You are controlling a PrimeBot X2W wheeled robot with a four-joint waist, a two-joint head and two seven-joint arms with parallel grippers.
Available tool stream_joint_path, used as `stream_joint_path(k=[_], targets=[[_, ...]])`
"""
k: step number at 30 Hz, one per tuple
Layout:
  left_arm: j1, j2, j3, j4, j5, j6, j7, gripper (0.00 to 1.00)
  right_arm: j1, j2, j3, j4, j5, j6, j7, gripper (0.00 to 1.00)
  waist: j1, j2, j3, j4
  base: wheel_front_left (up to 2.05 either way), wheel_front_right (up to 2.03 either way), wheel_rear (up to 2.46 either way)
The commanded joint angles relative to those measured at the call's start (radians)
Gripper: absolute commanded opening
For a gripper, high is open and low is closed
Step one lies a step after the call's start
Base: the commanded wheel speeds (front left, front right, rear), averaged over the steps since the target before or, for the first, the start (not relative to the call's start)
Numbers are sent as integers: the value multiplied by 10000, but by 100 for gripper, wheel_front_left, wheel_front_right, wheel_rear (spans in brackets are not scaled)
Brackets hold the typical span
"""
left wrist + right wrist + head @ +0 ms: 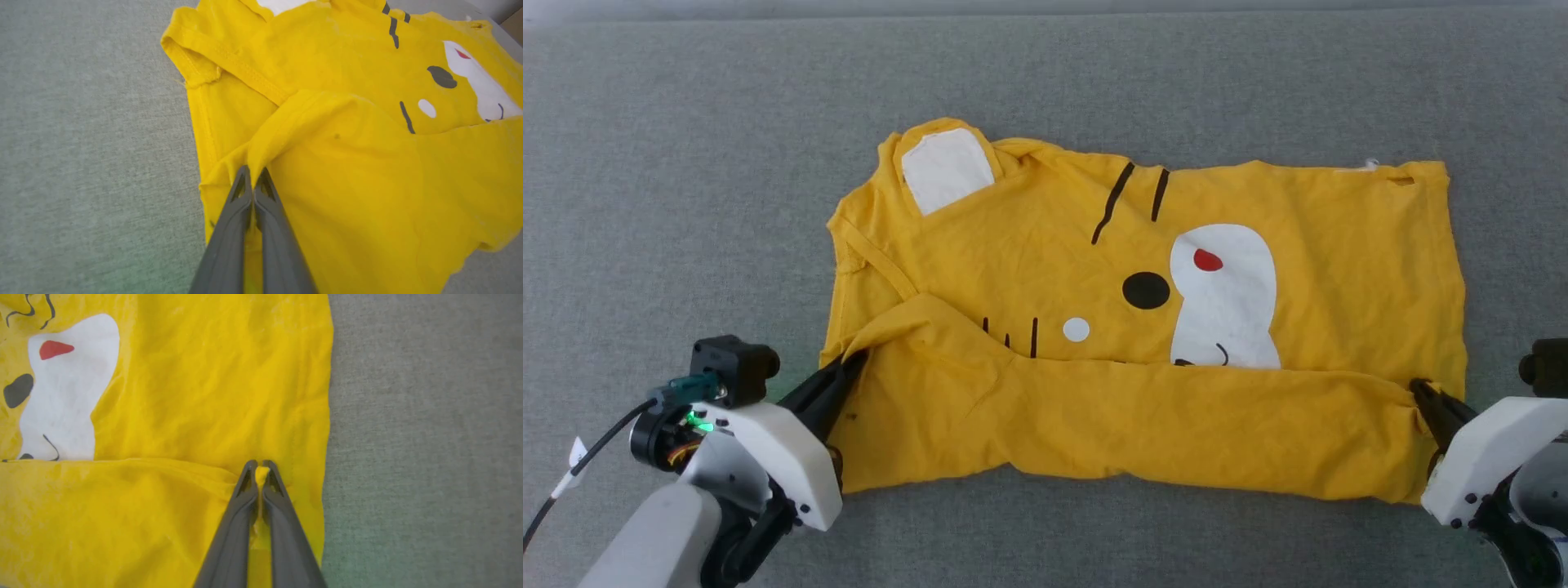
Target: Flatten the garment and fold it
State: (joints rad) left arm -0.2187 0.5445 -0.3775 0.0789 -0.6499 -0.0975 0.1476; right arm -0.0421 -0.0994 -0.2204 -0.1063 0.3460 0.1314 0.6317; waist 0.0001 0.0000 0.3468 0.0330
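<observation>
My yellow T-shirt [1339, 245] lies spread sideways on the grey cloth surface [686, 163] in front of me, well inside its edges. My left gripper [854, 363] is pinched shut on the shirt's near left corner. In my left wrist view a ridge of yellow cloth rises from between my two dark fingers [229, 228], whose tips meet on it. My right gripper [1419, 390] is clamped on the near right corner, and in my right wrist view a small tuck of yellow shows squeezed between the tips.

Between my two grips the near side of the shirt is turned over as a long flap [1094, 408] lying on top of the rest. The flap's far edge runs roughly straight from one grip to the other and covers the bottom of the white muzzle [1225, 302]. Beyond that edge I see the red spot [1207, 260], the black dot [1146, 290], a small white dot [1076, 329] and a few short black lines. The white patch [947, 170] sits at the far left corner. The uncovered far part lies fairly flat with light creases, while the near edge of the shirt is wavy against the grey cloth
</observation>
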Motion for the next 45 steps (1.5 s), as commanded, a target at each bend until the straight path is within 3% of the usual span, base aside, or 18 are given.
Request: stream_joint_path(k=[1,2,3,4,5,11,16,22,30,33,37,45], targets=[[-236,-84,-48,158,101,-77,-81,45,-183,11,42,123,-37,-7,-14,0,-1,0,9,23,0,0,0],[-286,-153,-46,271,75,-74,-133,100,-200,41,33,234,0,-7,28,0,-1,0,1,34,0,0,0],[-324,-233,-35,360,21,-74,-193,100,-211,68,43,319,36,-7,87,13,-1,0,-12,44,0,0,0],[-342,-306,-26,422,-51,-78,-233,100,-217,86,73,364,58,-7,126,70,-1,0,-31,50,0,0,0],[-354,-367,0,470,-128,-82,-284,100,-229,111,69,404,107,-7,156,100,-1,0,-57,51,0,0,0],[-245,-737,460,514,-570,115,-966,100,-210,159,53,416,186,-7,12,100,-1,0,-415,50,0,0,0],[282,-847,1119,-145,-519,649,-2131,100,143,186,-246,-199,125,-7,-541,100,-1,0,-884,89,0,0,0],[1591,-966,1692,-1151,176,1582,-3614,100,978,410,-762,-940,-364,-7,-1946,100,-1,0,-1426,143,0,0,0],[3179,-1650,2267,-2281,1726,2464,-4083,100,2030,488,-820,-975,-853,-7,-4475,100,-1,0,-1934,192,0,0,0],[3684,-1907,2259,-2455,2759,2582,-4088,100,2295,489,-931,-883,-1331,-7,-5816,100,-1,0,-2096,266,0,0,0],[4214,-2478,2249,-2201,3234,2564,-4090,100,2481,490,-1045,-400,-1170,-7,-7192,100,-1,0,-2248,259,0,0,0],[4435,-2851,2462,-1680,3336,2302,-4092,100,2427,491,-1026,153,-1464,-7,-7740,100,-1,0,-2439,284,0,0,0]])
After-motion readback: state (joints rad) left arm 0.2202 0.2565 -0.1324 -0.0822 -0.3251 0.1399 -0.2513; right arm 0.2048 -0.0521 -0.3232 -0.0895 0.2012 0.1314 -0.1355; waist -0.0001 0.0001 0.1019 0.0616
